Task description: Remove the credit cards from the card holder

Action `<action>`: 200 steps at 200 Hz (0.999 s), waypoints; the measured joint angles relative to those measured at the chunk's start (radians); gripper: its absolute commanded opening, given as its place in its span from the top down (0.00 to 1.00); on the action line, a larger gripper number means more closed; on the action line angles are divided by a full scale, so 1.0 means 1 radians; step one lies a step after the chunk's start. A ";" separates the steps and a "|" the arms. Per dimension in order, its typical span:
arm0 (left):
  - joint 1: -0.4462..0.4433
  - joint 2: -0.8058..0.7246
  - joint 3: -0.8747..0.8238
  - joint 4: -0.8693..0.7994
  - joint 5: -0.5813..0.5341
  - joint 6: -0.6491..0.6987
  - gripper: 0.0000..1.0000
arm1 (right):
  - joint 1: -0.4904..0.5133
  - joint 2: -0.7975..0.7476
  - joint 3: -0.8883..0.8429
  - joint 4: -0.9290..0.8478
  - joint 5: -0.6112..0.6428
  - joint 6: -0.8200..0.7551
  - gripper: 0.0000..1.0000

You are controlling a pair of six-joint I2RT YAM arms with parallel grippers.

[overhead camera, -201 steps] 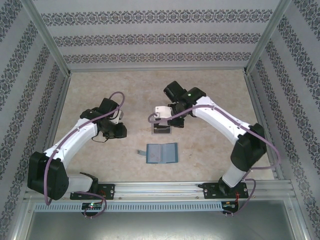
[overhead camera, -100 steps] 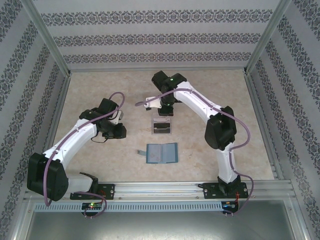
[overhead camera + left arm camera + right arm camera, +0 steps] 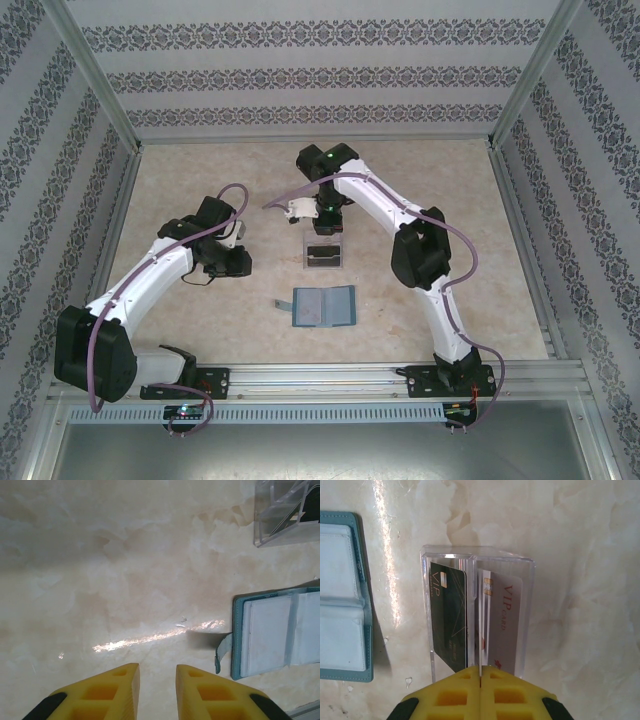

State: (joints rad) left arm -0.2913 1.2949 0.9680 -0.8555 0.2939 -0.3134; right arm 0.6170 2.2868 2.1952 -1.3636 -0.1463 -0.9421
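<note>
The card holder (image 3: 323, 307) is a teal wallet lying open and flat, its pale pockets (image 3: 275, 635) facing up and its strap tab (image 3: 222, 652) sticking out. Two credit cards stand in the clear tray (image 3: 477, 551): a dark one (image 3: 448, 615) in the left slot and a pale one (image 3: 506, 620) printed "VIP card" in the right. My right gripper (image 3: 480, 669) hangs shut just above the tray's divider (image 3: 325, 225), a thin card edge-on between its pads. My left gripper (image 3: 156, 667) hovers over bare table left of the wallet (image 3: 238, 262), slightly open and holding nothing.
The clear tray (image 3: 323, 256) stands just behind the wallet (image 3: 342, 600), mid-table. Patterned walls and metal posts close in the back and both sides. Marbled tabletop lies bare to the left (image 3: 125, 580) and to the right (image 3: 450, 290).
The right arm has folded in, its elbow swinging left and its wrist moving toward the back, while the gripper stays shut over the tray. The left arm has not moved.
</note>
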 measured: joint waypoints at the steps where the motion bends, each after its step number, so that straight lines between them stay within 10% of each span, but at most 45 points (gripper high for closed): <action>1: 0.000 0.000 0.000 0.000 0.000 0.000 0.73 | 0.000 0.001 0.001 0.000 0.000 0.000 0.94; 131: 0.005 0.008 -0.008 0.002 0.032 -0.001 0.70 | 0.000 0.011 0.053 0.006 0.065 0.060 0.79; 200: 0.001 0.020 -0.039 0.050 0.143 -0.052 0.70 | 0.014 -0.324 -0.379 0.287 0.089 0.350 0.79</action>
State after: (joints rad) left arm -0.2901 1.3148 0.9287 -0.8055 0.4370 -0.3656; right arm 0.6312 1.9625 1.8160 -1.0763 -0.0578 -0.5922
